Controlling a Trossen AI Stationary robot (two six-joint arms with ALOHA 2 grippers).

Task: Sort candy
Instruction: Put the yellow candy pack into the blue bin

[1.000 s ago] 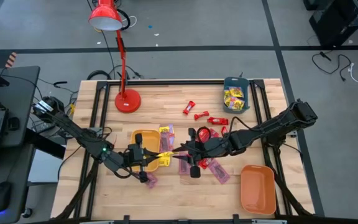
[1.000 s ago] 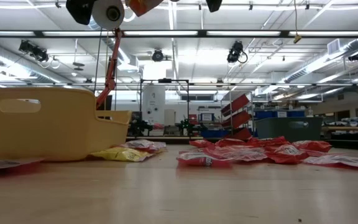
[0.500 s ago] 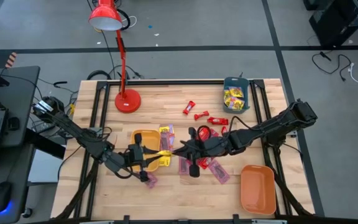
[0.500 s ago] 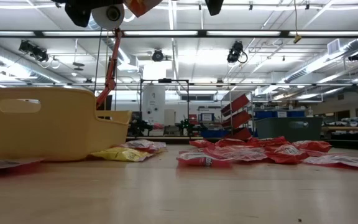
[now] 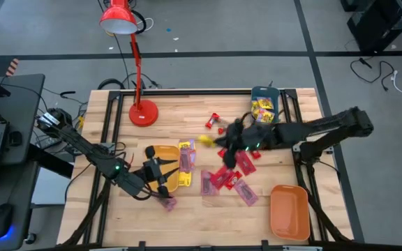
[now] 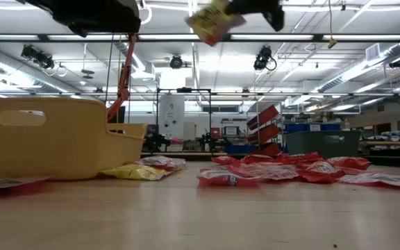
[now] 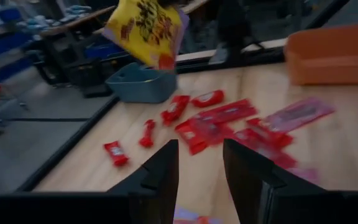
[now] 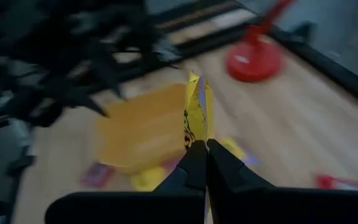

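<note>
Candy [image 5: 223,177] lies mostly unsorted on the table [image 5: 187,216], so by my reading the job is in its early-to-middle part; nearest the front edge, pinkish-purple packets [image 5: 245,192] and red wrappers [image 5: 223,155] are scattered between the yellow tray [image 5: 153,153] and the orange tray [image 5: 289,211], and the orange tray looks empty; one pink packet [image 5: 167,202] lies by itself just in front of the left gripper [image 5: 165,175]; that gripper hangs over the yellow tray with its fingers parted and nothing between them, as the left wrist view shows; yellow packets [image 5: 186,154] rest against the yellow tray's side, not in it, and whether the tray holds anything I cannot tell.

Farther back, the right gripper [image 5: 218,140] is lifted above the middle of the table, pinching a yellow packet [image 5: 206,140] by its edge; the right wrist view shows the fingers closed tight on it; the low view has it high over the pile; it seems to be one piece in transit.

Farther still, a few red sweets [image 5: 215,120] lie apart toward the lamp [image 5: 144,111]; at the far corner the teal tray [image 5: 264,111] already holds several yellow packets, the only sorting plainly done; most reds and pinks remain.
</note>
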